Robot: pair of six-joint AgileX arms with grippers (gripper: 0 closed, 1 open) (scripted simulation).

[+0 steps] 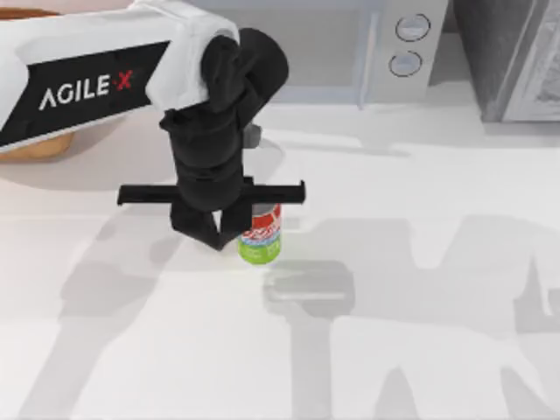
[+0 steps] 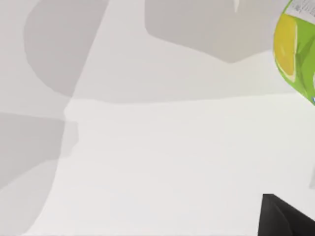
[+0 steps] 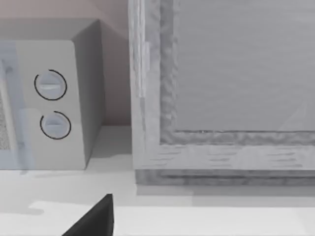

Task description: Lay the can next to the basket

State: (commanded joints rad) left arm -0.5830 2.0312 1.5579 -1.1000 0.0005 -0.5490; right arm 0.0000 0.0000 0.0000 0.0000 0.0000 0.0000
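The can (image 1: pixel 261 234), red above and green below, stands on the white table near the middle; its top is hidden under my left gripper (image 1: pixel 215 233). That gripper hangs just to the can's left, open, with nothing between its fingers. In the left wrist view the can's green side (image 2: pixel 298 54) sits off to one edge, apart from a black fingertip (image 2: pixel 288 216). A sliver of the orange-brown basket (image 1: pixel 39 147) shows at the far left, mostly covered by the left arm. A dark part of my right gripper (image 3: pixel 93 221) shows low in the right wrist view.
A grey microwave with two round dials (image 1: pixel 385 44) stands at the back, and a grey cabinet (image 1: pixel 512 57) fills the back right corner. The right wrist view faces both the microwave (image 3: pixel 54 103) and the cabinet (image 3: pixel 221 98). Bare white tabletop lies in front and to the right.
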